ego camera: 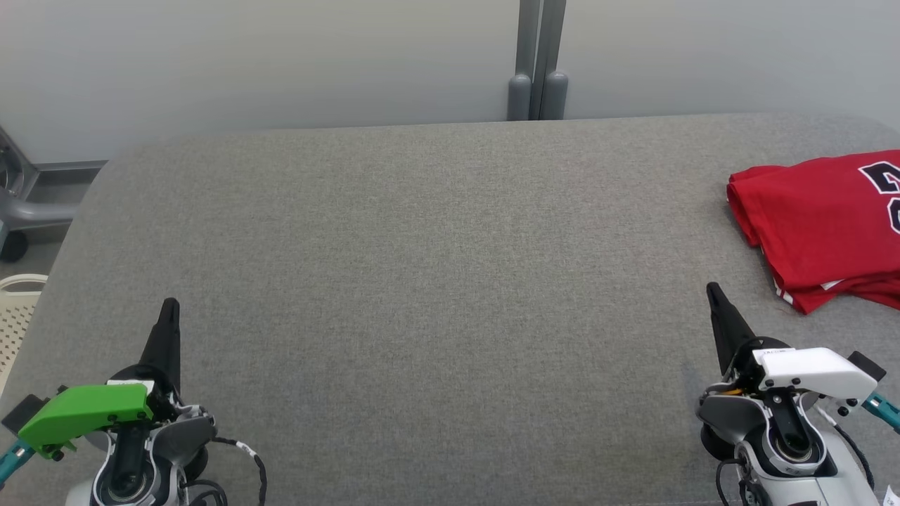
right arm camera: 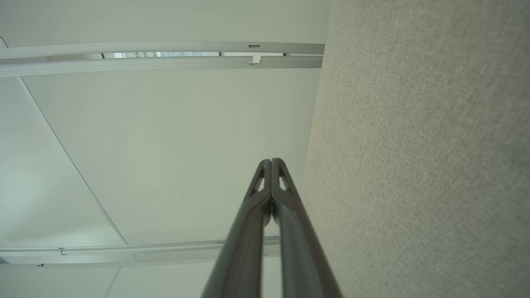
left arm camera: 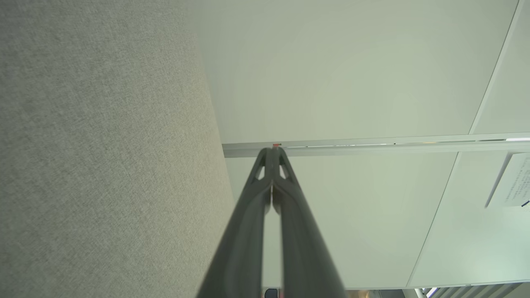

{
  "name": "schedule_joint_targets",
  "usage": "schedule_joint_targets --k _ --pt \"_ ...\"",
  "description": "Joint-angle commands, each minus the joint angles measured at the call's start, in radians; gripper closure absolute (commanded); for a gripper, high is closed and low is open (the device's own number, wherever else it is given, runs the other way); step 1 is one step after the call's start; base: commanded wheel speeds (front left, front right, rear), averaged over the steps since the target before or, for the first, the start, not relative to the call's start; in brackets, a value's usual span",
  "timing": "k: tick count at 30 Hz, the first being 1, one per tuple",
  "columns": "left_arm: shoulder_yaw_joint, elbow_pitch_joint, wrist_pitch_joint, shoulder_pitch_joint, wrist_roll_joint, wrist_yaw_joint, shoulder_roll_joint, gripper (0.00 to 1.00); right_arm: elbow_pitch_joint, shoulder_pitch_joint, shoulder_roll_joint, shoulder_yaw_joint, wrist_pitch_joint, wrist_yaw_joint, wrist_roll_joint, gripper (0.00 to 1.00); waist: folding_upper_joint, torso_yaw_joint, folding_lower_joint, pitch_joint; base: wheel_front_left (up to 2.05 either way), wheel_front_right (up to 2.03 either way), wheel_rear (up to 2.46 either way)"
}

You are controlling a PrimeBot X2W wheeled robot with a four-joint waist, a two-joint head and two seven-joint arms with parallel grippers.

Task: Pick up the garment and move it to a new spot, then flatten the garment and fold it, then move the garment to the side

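The garment (ego camera: 823,225) is a red jersey with dark and white numerals, folded into a compact stack at the right edge of the grey table (ego camera: 436,281). My left gripper (ego camera: 169,309) rests at the lower left, shut and empty, far from the jersey. My right gripper (ego camera: 714,292) sits at the lower right, shut and empty, a short way below and left of the jersey's near corner. In the left wrist view the gripper (left arm camera: 273,154) shows fingers pressed together beside the table. The right wrist view shows that gripper (right arm camera: 271,163) closed the same way.
A pale wall with a grey post (ego camera: 538,60) runs behind the table's far edge. A white perforated basket (ego camera: 17,309) and a grey wheeled base (ego camera: 28,211) stand off the table's left side. Grey felt spreads wide between the two arms.
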Motion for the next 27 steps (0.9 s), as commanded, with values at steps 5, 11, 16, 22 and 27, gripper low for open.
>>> schedule_joint_targets --k 5,11,16,22,27 --pt "0.006 -0.003 0.009 -0.020 -0.024 -0.007 -0.002 1.00 -0.005 -0.014 -0.005 -0.004 0.007 0.000 0.026 1.00 0.0000 0.001 0.0000 0.001 0.00 0.00 0.00" --pt "0.006 -0.003 0.009 -0.020 -0.024 -0.007 -0.002 1.00 -0.005 -0.014 -0.005 -0.004 0.007 0.000 0.027 1.00 0.0000 0.001 0.0000 0.001 0.00 0.00 0.00" --pt "0.006 -0.003 0.009 -0.020 -0.024 -0.007 -0.002 1.00 -0.005 -0.014 -0.005 -0.004 0.007 0.000 0.027 1.00 0.0000 0.001 0.0000 0.001 0.00 0.00 0.00" --pt "0.006 -0.003 0.009 -0.020 -0.024 -0.007 -0.001 1.00 -0.005 -0.014 -0.005 -0.004 0.007 0.000 0.027 1.00 0.0000 0.001 0.0000 0.001 0.00 0.00 0.00" --pt "0.006 -0.003 0.009 -0.020 -0.024 -0.007 -0.002 1.00 -0.005 -0.014 -0.005 -0.004 0.007 0.000 0.027 1.00 0.0000 0.001 0.0000 0.001 0.00 0.00 0.00"
